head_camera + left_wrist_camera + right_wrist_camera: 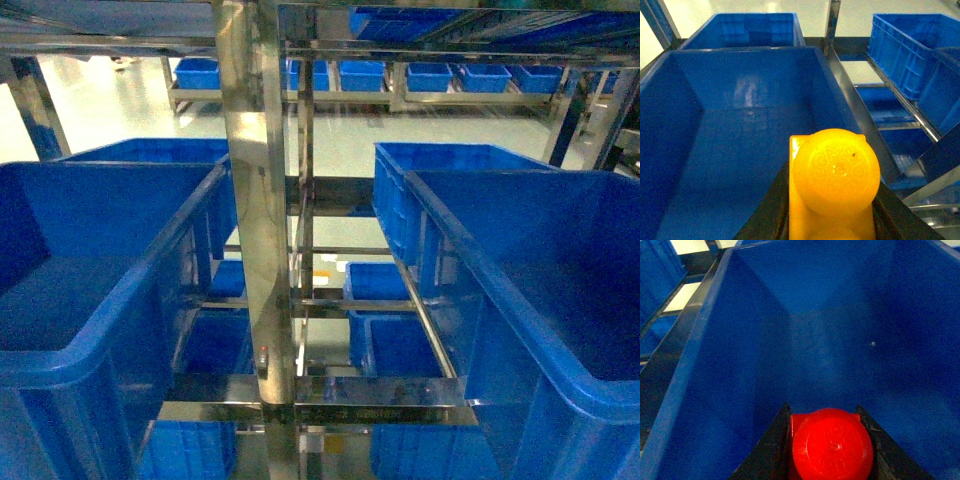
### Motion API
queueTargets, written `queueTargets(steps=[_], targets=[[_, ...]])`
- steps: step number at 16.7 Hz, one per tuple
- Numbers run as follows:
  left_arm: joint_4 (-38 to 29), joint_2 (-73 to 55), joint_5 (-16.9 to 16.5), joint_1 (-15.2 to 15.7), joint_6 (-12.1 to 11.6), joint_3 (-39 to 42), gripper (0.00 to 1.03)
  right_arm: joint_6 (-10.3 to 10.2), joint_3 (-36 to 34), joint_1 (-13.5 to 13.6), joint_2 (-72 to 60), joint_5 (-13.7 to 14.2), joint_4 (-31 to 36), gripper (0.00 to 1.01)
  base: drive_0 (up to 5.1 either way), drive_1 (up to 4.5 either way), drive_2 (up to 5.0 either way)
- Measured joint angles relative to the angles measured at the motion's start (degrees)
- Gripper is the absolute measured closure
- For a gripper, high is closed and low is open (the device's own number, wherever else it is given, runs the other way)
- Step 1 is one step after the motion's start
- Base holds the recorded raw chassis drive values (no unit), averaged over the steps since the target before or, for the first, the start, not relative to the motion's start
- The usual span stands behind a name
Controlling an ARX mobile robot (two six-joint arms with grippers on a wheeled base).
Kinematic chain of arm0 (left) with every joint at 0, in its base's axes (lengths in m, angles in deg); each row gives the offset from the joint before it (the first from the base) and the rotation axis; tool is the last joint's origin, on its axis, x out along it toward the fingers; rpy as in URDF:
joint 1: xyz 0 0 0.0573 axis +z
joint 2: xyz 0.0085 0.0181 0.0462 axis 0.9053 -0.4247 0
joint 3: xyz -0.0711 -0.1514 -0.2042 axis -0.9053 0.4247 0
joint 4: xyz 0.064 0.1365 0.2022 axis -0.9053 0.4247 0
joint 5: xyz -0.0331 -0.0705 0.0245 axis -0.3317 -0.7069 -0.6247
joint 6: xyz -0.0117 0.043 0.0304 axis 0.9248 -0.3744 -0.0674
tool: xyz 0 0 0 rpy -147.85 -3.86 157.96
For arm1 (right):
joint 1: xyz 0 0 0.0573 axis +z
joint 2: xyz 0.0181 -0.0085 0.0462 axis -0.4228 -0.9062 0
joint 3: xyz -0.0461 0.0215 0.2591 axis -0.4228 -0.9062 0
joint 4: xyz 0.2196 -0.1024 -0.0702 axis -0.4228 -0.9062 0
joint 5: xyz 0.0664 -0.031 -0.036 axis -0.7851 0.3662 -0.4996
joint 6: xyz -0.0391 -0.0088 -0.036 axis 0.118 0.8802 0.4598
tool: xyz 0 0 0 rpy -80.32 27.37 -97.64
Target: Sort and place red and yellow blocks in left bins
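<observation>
Here, round-studded yellow brick [832, 185] over smooth blue crate [685, 100].

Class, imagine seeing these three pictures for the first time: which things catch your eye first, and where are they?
The glowing translucent orange-yellow studded brick stands out, clamped in the left gripper above a deep bright-blue plastic crate. Next comes the solid red studded block, held in the right gripper over another blue crate. In the head view, a shiny steel rack post divides the crates.
</observation>
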Motion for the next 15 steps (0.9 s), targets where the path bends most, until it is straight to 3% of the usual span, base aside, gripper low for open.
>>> queueTargets(steps=[5, 11, 15], targets=[[0.00, 0.00, -0.02, 0.00, 0.00, 0.00, 0.76, 2.23, 8.79, 1.95, -11.80, 5.33, 1.70, 0.73, 0.0, 0.00, 0.0], [0.00, 0.00, -0.02, 0.00, 0.00, 0.00, 0.76, 7.39, 17.22, 4.92, -26.10, 10.75, 2.89, 0.73, 0.0, 0.00, 0.0], [0.00, 0.00, -0.02, 0.00, 0.00, 0.00, 0.76, 7.67, 23.23, 5.62, -30.27, 13.84, 0.17, 0.73, 0.0, 0.00, 0.0]])
